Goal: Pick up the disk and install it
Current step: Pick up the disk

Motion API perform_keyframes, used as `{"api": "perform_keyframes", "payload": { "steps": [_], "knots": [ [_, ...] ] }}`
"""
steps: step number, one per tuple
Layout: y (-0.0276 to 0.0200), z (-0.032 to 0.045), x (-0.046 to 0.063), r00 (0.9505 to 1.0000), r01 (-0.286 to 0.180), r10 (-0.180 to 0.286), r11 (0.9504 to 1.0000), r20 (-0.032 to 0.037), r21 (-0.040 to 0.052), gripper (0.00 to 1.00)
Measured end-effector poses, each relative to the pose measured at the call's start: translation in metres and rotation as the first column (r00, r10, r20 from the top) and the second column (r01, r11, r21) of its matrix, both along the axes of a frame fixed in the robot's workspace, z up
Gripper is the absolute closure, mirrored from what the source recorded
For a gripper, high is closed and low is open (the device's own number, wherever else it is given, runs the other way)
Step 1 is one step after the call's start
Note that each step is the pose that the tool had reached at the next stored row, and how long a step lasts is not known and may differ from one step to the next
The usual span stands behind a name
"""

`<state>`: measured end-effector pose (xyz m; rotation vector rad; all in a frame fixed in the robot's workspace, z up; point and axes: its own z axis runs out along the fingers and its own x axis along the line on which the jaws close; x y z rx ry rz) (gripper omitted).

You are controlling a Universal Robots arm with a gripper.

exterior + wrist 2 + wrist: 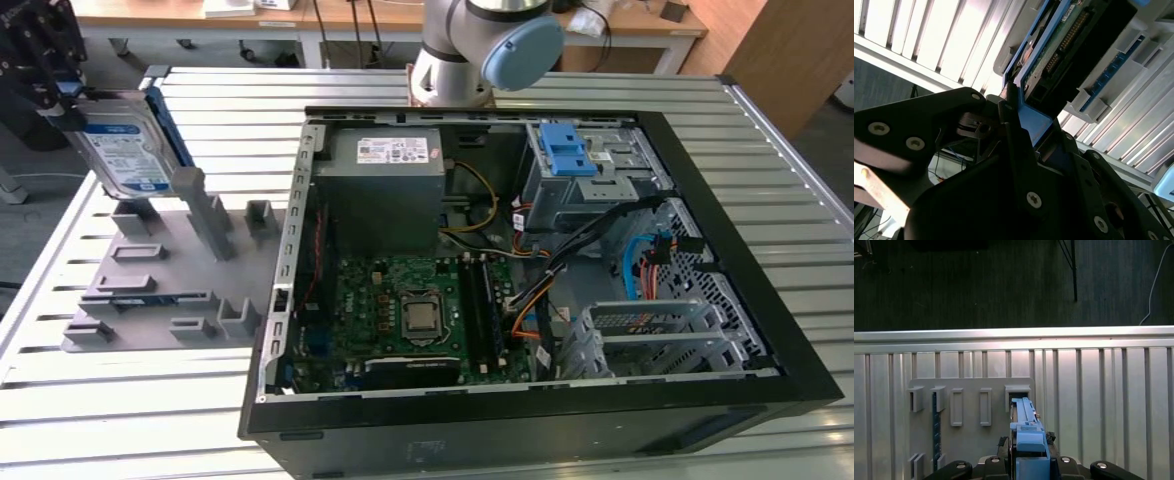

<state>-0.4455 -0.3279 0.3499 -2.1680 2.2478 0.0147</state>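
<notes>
The gripper [64,92] has its jaws closed on the top end of the disk [130,150], pinching the blue carrier frame [1026,435]. The disk hangs over the grey fixture [147,290] near the worktop's [134,430] edge on the exterior view's left, well apart from the open computer case [534,420]. I cannot tell whether its lower end is clear of the fixture's posts.

The disk's long axis stands nearly upright, leaning slightly, and its labelled face shows in the exterior view. It looks stiff, dense for its size and sensitive to knocks. The plastic frame's edges seem the safest place to hold it, keeping off the bare circuit board that shows in the second wrist view.
</notes>
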Motion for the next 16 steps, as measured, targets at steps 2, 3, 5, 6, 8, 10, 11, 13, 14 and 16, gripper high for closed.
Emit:
{"api": "perform_keyframes", "payload": {
  "steps": [2,3,5,6,8,10,11,13,14,16],
  "knots": [
    [0.0,0.0013,-0.0001,1.0,0.0,0.0,1.0,0.0003,0.0,0.64],
    [0.0,0.002,0.0,1.0,0.0,0.0,1.0,0.0003,0.0,0.64],
    [0.0,0.0034,-0.0001,1.0,0.0,0.0,1.0,0.0005,0.0,0.64],
    [0.0,0.004,-0.0001,1.0,0.0,0.0,1.0,0.0007,0.0,0.64],
    [0.0,0.0054,-0.0001,1.0,0.0,0.0,1.0,0.0009,0.0,0.64],
    [0.0,0.0067,-0.0002,1.0,0.0,0.0,1.0,0.0011,0.0,0.64],
    [0.0,0.0073,-0.0002,1.0,0.0,0.0,1.0,0.0013,0.0001,0.64],
    [0.0,0.0086,-0.0002,1.0,0.0,0.0,1.0,0.0014,0.0,0.64],
    [0.0,0.0093,-0.0002,1.0,0.0,0.0,1.0,0.0015,0.0,0.64],
    [0.0,0.0106,-0.0003,1.0,0.0,0.0,1.0,0.0018,0.0001,0.64]
  ]
}}
